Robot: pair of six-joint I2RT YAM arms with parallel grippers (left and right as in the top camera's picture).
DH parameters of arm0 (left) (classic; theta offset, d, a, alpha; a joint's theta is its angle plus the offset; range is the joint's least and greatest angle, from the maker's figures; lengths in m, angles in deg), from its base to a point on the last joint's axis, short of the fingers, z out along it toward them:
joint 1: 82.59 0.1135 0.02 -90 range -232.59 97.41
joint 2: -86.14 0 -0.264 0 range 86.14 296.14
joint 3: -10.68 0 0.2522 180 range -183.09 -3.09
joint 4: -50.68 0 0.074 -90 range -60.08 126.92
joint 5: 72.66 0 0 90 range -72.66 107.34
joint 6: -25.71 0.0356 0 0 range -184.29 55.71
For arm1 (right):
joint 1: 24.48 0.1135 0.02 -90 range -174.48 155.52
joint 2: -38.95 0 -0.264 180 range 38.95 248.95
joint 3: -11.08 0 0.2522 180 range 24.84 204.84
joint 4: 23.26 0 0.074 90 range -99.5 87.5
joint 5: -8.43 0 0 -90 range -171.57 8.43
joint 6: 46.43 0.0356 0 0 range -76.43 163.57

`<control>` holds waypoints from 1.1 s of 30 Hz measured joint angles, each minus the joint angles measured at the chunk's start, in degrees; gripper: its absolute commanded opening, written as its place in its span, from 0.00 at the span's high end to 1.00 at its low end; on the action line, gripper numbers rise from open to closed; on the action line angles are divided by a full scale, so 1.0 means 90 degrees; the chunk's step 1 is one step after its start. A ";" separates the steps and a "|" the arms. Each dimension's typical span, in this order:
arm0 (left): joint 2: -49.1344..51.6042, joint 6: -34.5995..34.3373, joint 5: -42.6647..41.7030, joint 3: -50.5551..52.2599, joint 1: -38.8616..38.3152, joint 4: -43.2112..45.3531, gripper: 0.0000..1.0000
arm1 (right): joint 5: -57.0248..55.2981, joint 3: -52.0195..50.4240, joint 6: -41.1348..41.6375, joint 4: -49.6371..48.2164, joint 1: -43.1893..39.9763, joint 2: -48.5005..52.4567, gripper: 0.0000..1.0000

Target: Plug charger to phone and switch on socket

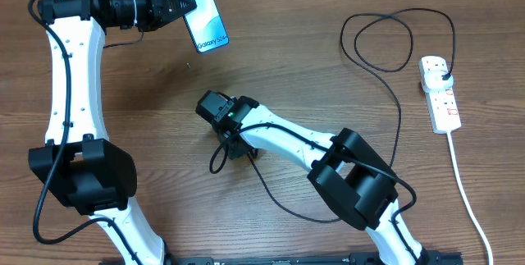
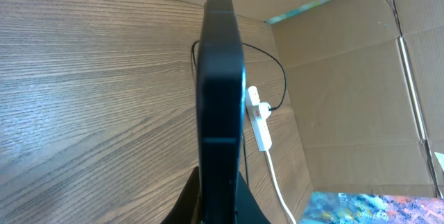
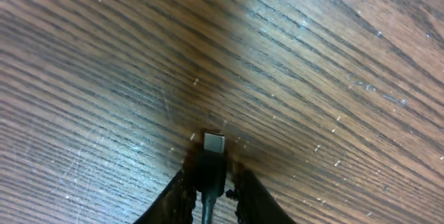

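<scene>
The right gripper [image 3: 211,195] is closing around the connector end of the charger [image 3: 214,144]. Its two fingers [image 3: 179,197] stand on either side of the small black body, and the metal tip pokes out just past them, low over the wooden table [image 3: 326,64]. The black cable trails back under the arm and off to the far side, where its plug sits in the end outlet of the socket [image 1: 440,94], well apart from the gripper. The left gripper [image 1: 176,5] is clamped on one long edge of the phone [image 1: 198,9] and holds it off the table, with the screen facing up and tilted. The phone is well apart from the connector, up and across from the right fingertips, so nothing is mated yet. As I judge it, the mains end is plugged in and only the phone is in hand. What remains is gripping the connector, bringing the tip to the phone's port, pushing it home, and pressing the socket's switch. I cannot tell from here whether that switch is on or off. The only legible writing is "Galaxy S24+" near the phone's lower edge. The red marks on the socket are too small to read.
</scene>
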 measured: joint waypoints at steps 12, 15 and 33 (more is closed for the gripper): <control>0.0000 0.0000 0.0000 0.0000 0.0000 -0.0017 0.96 | 0.0070 0.0085 0.0107 0.0034 0.0029 0.0053 0.96; 0.0000 0.0000 0.0000 0.0000 0.0000 -0.0017 0.96 | 0.0231 0.0085 0.0121 0.0036 -0.0005 0.0053 0.96; 0.0000 0.0044 -0.1078 0.0000 0.0000 0.0675 0.96 | 0.5632 -0.0044 -0.2336 0.0784 -0.2698 -0.1484 0.96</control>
